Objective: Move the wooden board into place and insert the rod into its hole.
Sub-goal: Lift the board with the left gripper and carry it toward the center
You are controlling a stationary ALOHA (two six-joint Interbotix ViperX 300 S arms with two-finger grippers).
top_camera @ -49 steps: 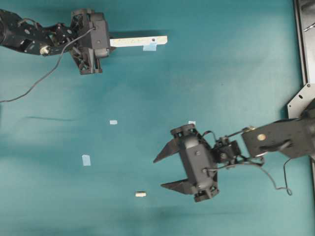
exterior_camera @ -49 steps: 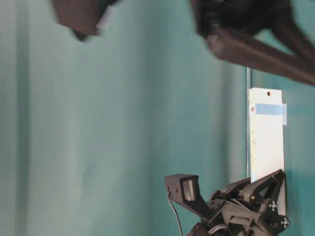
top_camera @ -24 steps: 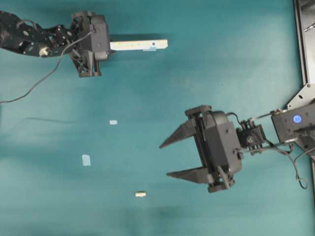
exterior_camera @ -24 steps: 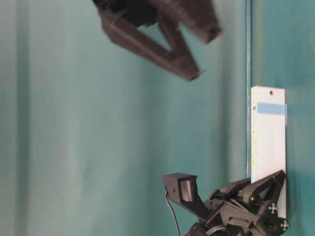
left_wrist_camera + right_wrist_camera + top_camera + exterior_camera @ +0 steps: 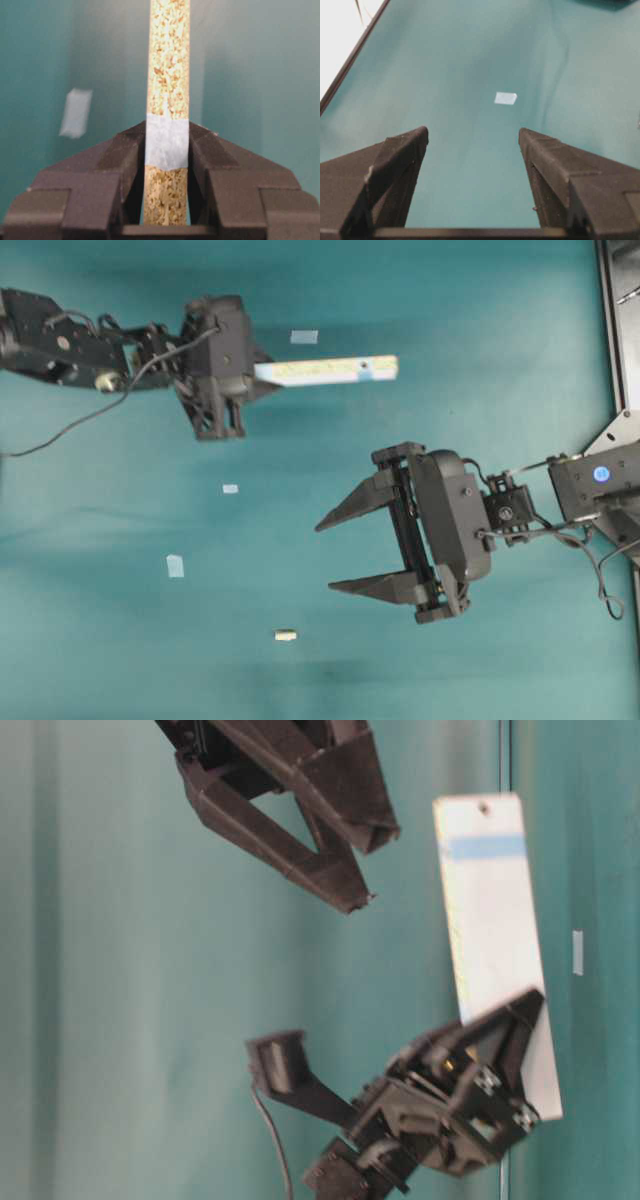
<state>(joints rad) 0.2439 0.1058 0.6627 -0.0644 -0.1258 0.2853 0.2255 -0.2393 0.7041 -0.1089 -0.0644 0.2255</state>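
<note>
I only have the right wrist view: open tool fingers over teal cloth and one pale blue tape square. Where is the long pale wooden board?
Observer: The left tool is shut on one end of the long pale wooden board.
Operator: And the rod?
Observer: The tiny cream cylinder rod lies on the teal cloth, apart from both tools, lower left of the open right tool in the overhead view.
Operator: Any tape on the board?
Observer: Yes, the left wrist view shows a pale blue tape strip across the board's edge, between the fingers.
</note>
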